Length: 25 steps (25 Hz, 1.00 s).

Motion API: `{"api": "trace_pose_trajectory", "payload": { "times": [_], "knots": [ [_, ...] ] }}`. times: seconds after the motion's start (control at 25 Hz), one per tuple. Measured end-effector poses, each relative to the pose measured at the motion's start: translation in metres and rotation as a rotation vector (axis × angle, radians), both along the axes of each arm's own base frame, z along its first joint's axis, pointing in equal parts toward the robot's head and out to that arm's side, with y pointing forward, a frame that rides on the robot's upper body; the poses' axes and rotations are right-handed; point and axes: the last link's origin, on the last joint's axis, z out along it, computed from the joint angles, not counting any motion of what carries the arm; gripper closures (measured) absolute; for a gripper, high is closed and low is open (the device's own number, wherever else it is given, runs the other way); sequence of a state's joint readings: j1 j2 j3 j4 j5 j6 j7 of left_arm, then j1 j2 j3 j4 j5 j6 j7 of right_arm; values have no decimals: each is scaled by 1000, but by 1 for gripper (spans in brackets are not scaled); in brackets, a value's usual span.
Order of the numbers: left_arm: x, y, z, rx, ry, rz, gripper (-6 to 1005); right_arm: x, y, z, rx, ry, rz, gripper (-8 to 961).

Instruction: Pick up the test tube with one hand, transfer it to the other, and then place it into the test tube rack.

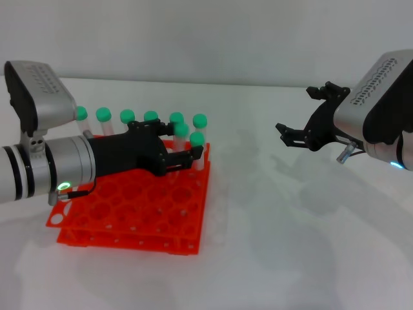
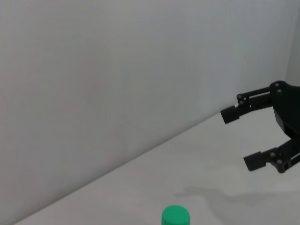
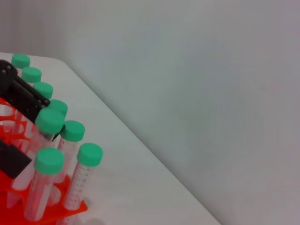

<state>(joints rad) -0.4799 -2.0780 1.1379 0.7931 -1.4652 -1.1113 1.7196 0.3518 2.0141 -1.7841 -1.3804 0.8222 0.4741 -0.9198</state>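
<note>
The orange-red test tube rack [image 1: 129, 213] lies at the left of the white table. My left gripper [image 1: 184, 150], on the green-ring wrist, reaches over the rack's far right part. It is open around a green-capped test tube [image 1: 181, 130] that stands upright, a little above the second row. In the right wrist view its black fingers [image 3: 26, 97] sit on either side of that tube [image 3: 49, 122]. My right gripper [image 1: 295, 110], on the blue-lit wrist, hangs open and empty at the right, well apart from the rack. It shows open in the left wrist view [image 2: 246, 140].
Several other green-capped tubes [image 1: 127, 117] stand along the rack's back row, and one [image 1: 197, 139] stands at its right edge next to the tube between my left gripper's fingers. The rack's corner [image 3: 70, 208] shows in the right wrist view. Bare white table [image 1: 284, 219] lies between the arms.
</note>
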Motion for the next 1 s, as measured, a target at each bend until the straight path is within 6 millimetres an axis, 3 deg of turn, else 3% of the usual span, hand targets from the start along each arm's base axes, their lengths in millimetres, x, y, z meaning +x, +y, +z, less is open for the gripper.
{"api": "trace_pose_trajectory", "payload": {
  "times": [0.24, 0.68, 1.0],
  "knots": [
    [-2, -2, 2, 6, 9, 1, 284, 0, 0, 0, 1, 1, 0, 78],
    [-1, -13, 37, 122, -43, -21, 285, 1, 0, 2, 5, 1, -2, 79],
    [-13, -32, 58, 224, -132, -29, 285, 6, 1, 12, 45, 23, -20, 80]
  ]
}}
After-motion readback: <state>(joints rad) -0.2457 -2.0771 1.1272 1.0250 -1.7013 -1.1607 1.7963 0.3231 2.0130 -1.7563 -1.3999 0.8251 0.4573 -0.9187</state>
